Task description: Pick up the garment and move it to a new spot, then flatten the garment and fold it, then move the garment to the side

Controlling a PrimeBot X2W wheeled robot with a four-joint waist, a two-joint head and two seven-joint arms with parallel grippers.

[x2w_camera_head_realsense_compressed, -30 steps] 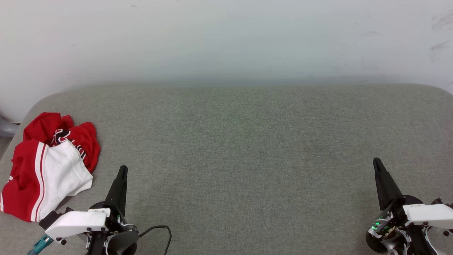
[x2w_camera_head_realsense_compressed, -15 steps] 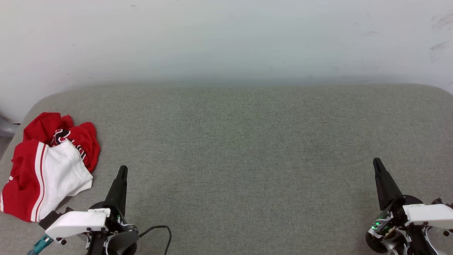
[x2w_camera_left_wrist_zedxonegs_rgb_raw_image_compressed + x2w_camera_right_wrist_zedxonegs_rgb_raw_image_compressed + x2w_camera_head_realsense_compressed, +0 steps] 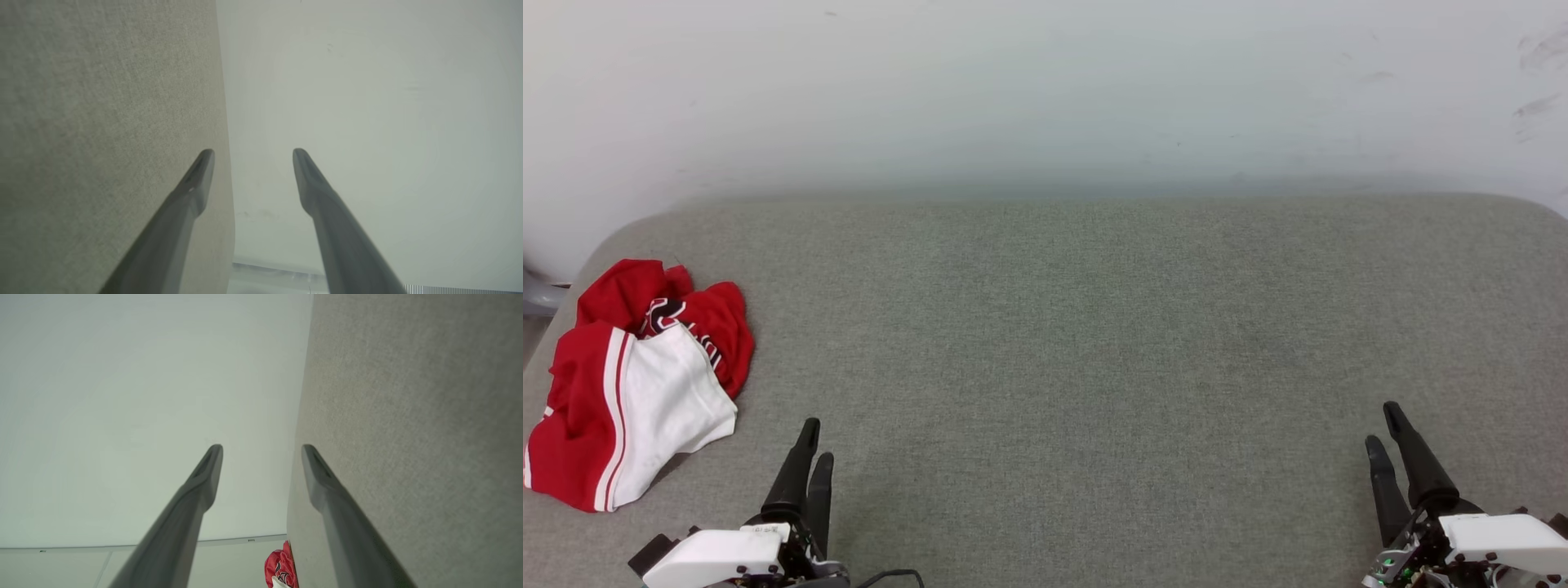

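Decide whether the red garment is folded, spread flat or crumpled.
Crumpled: the garment lies bunched in a heap of uneven, overlapping folds.

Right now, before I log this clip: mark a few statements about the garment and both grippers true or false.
1. The garment lies crumpled at the left end of the pad. True.
2. The left gripper grips the garment. False: its jaws are open and empty, apart from the garment.
3. The right gripper is open and holds nothing. True.
4. The right gripper is nearer the garment than the left gripper is. False: the left gripper is nearer; the right gripper is over the pad's right end.
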